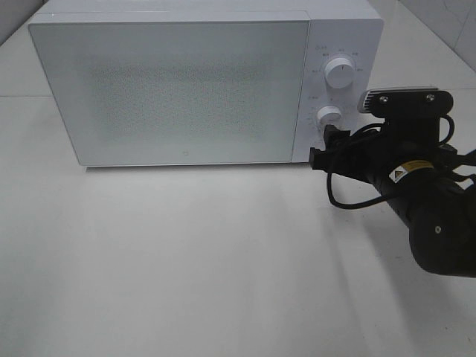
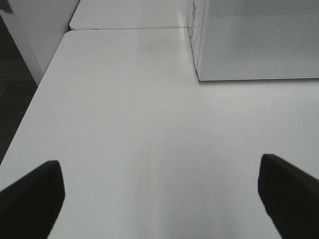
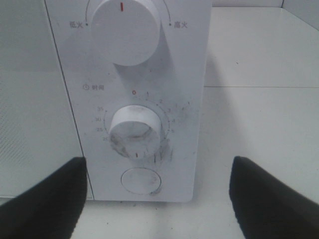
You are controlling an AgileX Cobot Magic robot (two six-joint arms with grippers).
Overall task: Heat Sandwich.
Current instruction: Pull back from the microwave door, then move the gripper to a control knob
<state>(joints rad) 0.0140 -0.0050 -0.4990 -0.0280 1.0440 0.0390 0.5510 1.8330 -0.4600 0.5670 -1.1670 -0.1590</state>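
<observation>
The white microwave (image 1: 178, 89) stands at the back of the table with its door shut. The sandwich is out of view. My right gripper (image 1: 323, 147) is open just in front of the control panel's lower end, below the timer knob (image 1: 328, 115). In the right wrist view the gripper (image 3: 157, 167) holds nothing, and its fingers flank the timer knob (image 3: 135, 132) and the round button (image 3: 141, 180) without touching them. My left gripper (image 2: 159, 164) is open and empty over bare table, well short of the microwave (image 2: 249, 45); it does not show in the exterior high view.
The upper power knob (image 1: 341, 72) sits above the timer knob. The white table (image 1: 186, 260) stretches in front of the microwave. Its edge (image 2: 30, 109) drops to a dark floor in the left wrist view. The right arm's cables (image 1: 349, 193) hang near the panel.
</observation>
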